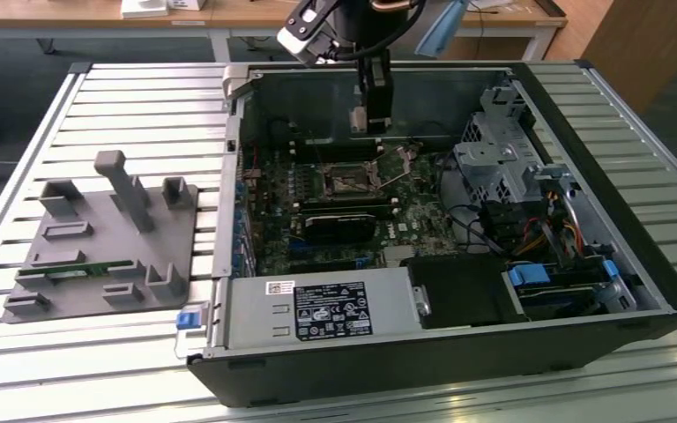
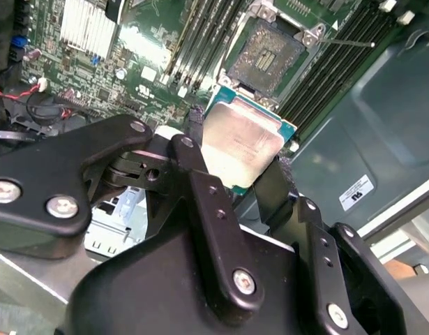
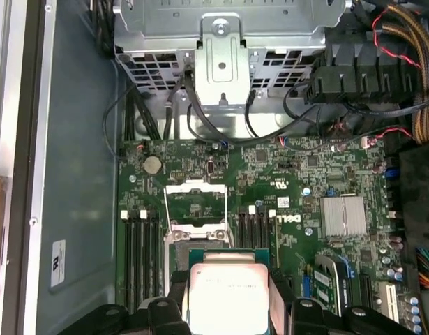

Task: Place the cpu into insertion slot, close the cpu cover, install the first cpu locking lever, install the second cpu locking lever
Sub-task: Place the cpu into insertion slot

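So your arm's fingers (image 2: 273, 185) were clamped tight on the cpu (image 2: 242, 143), one on each of two opposite edges, and you could see its silvery face in both wrist views. The chip was up in the air, held clear above the board. The insertion slot (image 2: 266, 59) sat just past the fingertips and lower down, with nothing in it and its dark pin field exposed. In the first wrist view the cpu (image 3: 227, 293) overlapped the slot's near edge, and the cpu cover (image 3: 195, 187) was flipped open on the far side of the slot from the fingers. In the exterior view the fingers (image 1: 365, 119) hung down inside the open computer case (image 1: 374, 370), above the motherboard (image 1: 415, 216), with the slot (image 1: 345, 181) below and a bit ahead of them. A thin locking lever (image 1: 400, 176) stuck up just beside the slot. Well away from the fingers, outside the case, a grey fixture (image 1: 103, 238) lay on the slatted tabletop (image 1: 138, 88).
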Robot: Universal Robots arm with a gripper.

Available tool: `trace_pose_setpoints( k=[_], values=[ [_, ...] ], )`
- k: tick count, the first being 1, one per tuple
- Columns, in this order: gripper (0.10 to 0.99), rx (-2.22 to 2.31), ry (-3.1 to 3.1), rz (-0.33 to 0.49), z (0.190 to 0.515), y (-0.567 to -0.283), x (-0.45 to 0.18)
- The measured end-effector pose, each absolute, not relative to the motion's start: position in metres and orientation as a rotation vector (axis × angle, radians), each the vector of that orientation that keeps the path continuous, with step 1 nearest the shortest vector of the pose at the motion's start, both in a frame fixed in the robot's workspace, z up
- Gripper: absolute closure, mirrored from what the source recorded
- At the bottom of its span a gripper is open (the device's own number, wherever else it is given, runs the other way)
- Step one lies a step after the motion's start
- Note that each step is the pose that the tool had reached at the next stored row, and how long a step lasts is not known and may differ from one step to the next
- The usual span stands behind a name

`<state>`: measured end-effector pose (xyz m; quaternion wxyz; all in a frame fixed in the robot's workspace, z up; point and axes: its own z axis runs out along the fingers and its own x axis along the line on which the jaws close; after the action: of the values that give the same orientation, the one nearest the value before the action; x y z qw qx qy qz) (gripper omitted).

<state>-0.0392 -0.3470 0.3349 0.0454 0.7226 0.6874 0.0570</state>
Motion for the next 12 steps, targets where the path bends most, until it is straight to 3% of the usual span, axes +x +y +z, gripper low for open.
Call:
trace_pose_setpoints(
  k=[12],
  values=[
    [0.549,2.206,2.098,0.173,0.3301,-0.3463,-0.0491]
  ],
)
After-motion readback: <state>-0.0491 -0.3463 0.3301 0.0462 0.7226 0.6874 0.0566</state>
